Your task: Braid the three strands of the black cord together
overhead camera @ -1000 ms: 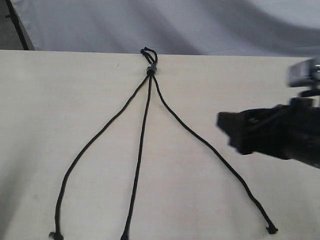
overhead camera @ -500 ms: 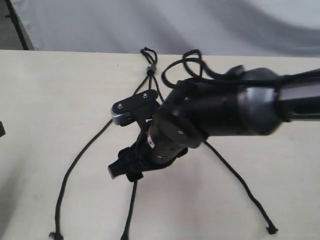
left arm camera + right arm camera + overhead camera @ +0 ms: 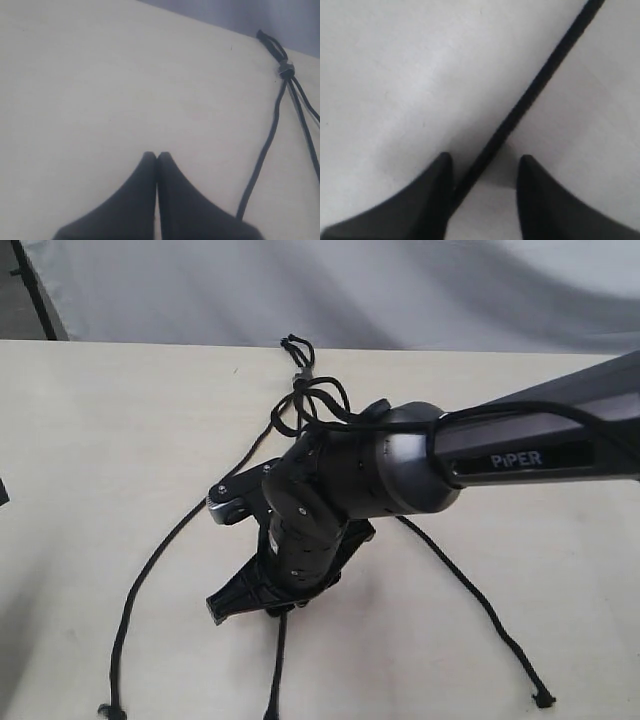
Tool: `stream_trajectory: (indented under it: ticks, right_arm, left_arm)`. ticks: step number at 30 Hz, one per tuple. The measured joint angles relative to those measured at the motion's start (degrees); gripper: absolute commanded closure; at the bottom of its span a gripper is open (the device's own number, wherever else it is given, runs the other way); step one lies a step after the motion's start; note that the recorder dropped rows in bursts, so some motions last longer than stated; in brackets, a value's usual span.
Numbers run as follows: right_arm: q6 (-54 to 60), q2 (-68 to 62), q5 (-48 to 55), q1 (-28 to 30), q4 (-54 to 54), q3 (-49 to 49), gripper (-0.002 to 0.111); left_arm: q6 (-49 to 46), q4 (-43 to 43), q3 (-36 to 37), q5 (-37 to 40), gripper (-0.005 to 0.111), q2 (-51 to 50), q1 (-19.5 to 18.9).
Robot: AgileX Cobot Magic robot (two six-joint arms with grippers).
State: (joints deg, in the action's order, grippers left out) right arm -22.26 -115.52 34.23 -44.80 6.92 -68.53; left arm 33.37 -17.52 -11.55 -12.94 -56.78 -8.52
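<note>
The black cord lies on the pale table, its knot [image 3: 285, 67] and small loops [image 3: 295, 343] at the far edge. The left strand [image 3: 160, 550] curves down to its frayed tip [image 3: 105, 710]. The right strand [image 3: 480, 605] ends at a tip [image 3: 543, 698]. My right gripper [image 3: 240, 608] has reached across the middle and stands open, low over the middle strand [image 3: 540, 85], which runs between its fingers close against one of them. The strand [image 3: 275, 670] reappears below the gripper. My left gripper [image 3: 156, 156] is shut and empty, off to the side of the left strand [image 3: 265, 150].
The right arm's body [image 3: 350, 480] and its looping black cable [image 3: 320, 400] cover the upper part of the strands. A grey backdrop [image 3: 400, 290] hangs behind the table's far edge. A dark sliver [image 3: 3, 490] shows at the left border.
The right arm swept in from the right, crossed the cord and came down over the middle strand. That strand's lower end has shifted slightly right. The outer strands lie as before.
</note>
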Motion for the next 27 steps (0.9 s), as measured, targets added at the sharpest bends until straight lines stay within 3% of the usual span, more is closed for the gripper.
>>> stream_trajectory:
  ticks: [1,7,11,19,24,27]
  right_arm:
    - [0.14,0.00,0.12,-0.10,0.00,-0.08,0.108]
    - [6.15,1.50,6.72,0.06,0.34,-2.29,0.108]
    - [6.88,6.30,10.80,1.96,8.40,-4.34,0.108]
    - [-0.32,10.85,13.38,19.09,19.27,-4.72,0.108]
    - [-0.36,7.87,11.90,28.68,14.39,-4.72,0.108]
    - [2.26,4.34,11.90,30.91,10.15,-4.72,0.108]
  left_arm:
    - [0.00,0.00,0.00,0.00,0.107,0.00,0.00]
    - [0.66,0.00,0.00,-0.12,0.107,0.00,0.00]
    - [1.42,-0.12,0.00,-0.12,0.107,0.00,0.00]
    - [1.68,-0.12,0.00,-0.12,0.107,0.00,0.00]
    - [1.68,-0.12,0.00,-0.12,0.107,0.00,0.00]
    - [1.68,-0.12,0.00,-0.23,0.107,0.00,0.00]
